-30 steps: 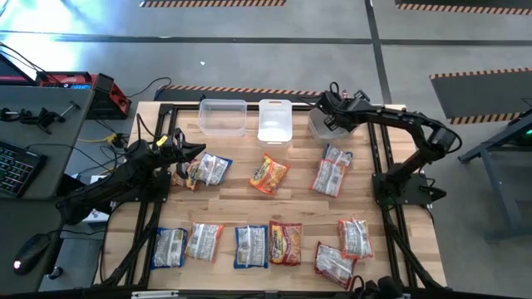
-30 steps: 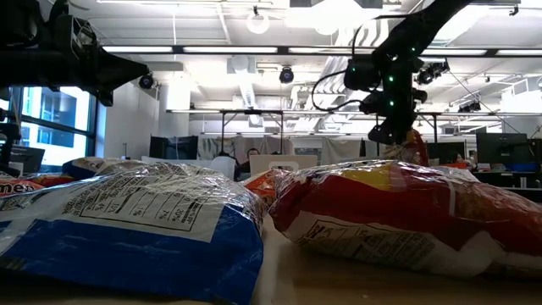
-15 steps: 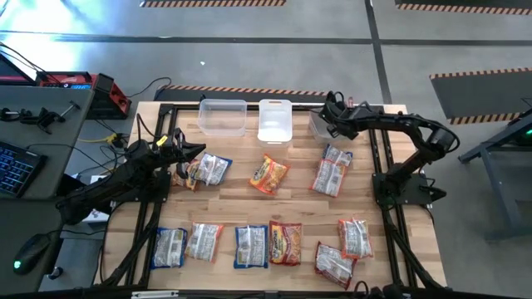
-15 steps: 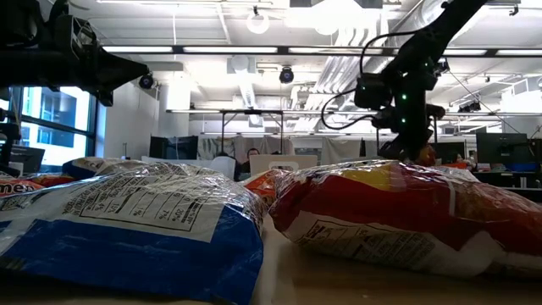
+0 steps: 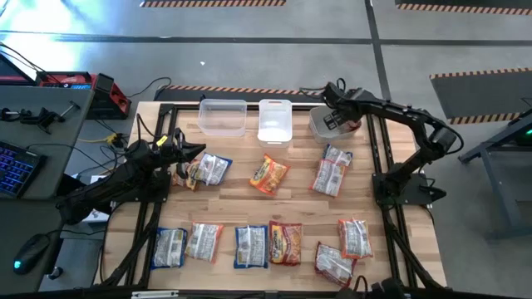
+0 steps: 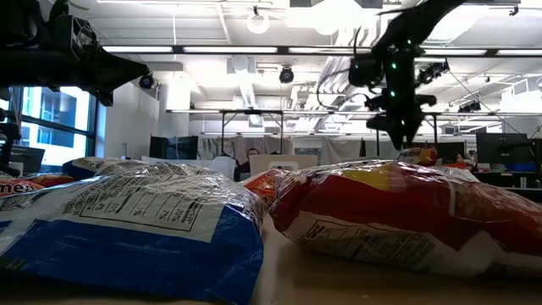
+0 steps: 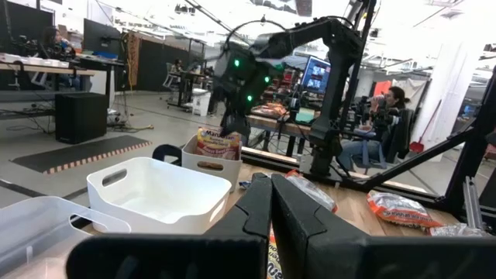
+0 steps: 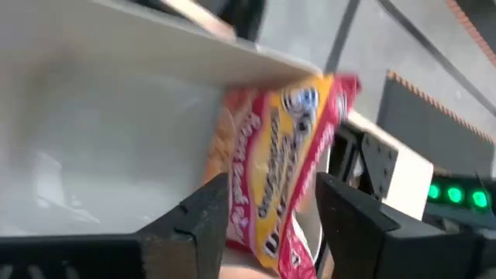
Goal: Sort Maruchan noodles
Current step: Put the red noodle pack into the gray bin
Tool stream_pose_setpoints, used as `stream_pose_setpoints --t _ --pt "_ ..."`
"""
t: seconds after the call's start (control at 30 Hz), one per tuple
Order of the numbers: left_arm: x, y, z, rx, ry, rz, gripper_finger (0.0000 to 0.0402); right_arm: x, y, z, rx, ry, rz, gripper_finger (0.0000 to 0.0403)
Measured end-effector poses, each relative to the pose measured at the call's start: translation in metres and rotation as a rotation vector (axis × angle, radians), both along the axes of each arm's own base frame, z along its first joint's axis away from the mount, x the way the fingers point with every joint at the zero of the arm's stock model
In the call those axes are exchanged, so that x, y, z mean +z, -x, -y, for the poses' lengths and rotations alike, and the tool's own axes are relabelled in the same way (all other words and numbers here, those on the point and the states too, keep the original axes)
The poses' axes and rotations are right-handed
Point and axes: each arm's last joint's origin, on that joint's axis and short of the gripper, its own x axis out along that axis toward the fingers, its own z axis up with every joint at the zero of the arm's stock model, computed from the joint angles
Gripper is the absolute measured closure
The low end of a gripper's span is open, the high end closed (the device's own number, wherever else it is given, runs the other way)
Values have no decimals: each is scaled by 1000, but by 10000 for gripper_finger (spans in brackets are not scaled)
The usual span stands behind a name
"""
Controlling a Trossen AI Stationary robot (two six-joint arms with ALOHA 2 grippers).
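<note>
High view: wooden worktop (image 5: 291,199) with three bins along the far edge: a clear bin (image 5: 223,116), a white bin (image 5: 275,120) and a grey bin (image 5: 326,124). Right gripper (image 5: 339,116) sits over the grey bin. Left gripper (image 5: 184,154) is at the worktop's left side, just beside a packet pair (image 5: 204,170). Loose Maruchan noodles: an orange packet (image 5: 269,174) mid-worktop, a red-and-white packet (image 5: 332,170) below the grey bin, a near row of blue-and-white packets (image 5: 251,246) plus an orange-red one (image 5: 285,243), and more red-and-white packets (image 5: 355,237) at the near right.

Low view: a blue-and-white packet (image 6: 127,233) and a red-and-yellow packet (image 6: 406,212) fill the foreground. The right gripper (image 6: 398,127) hangs above the far packets; a packet top (image 6: 417,156) shows just under it.

Left wrist view: left jaws (image 7: 270,209) clenched together, nothing between them. White bin (image 7: 159,194) ahead, grey bin (image 7: 209,159) behind it with a packet (image 7: 218,143) standing on edge inside; the right arm (image 7: 256,66) is above it.

Right wrist view: right jaws (image 8: 267,225) spread apart, released. A red-and-yellow packet (image 8: 287,174) stands tilted between the fingers (image 8: 198,225) against the grey bin's wall (image 8: 108,101), inside the bin; whether it touches a finger, cannot tell.
</note>
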Motion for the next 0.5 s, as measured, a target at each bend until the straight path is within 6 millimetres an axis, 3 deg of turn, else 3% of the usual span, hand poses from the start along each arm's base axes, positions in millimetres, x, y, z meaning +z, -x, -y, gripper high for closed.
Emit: stream_pose_setpoints --t 0.13,0.27,0.5 --pt "0 0 0 0 0 0 401 5 -10 2 94 -9 76 300" --pt "0 0 0 0 0 0 401 -10 -7 2 143 -89 147 389" --pt "0 0 0 0 0 0 401 -41 14 2 89 -204 152 384"
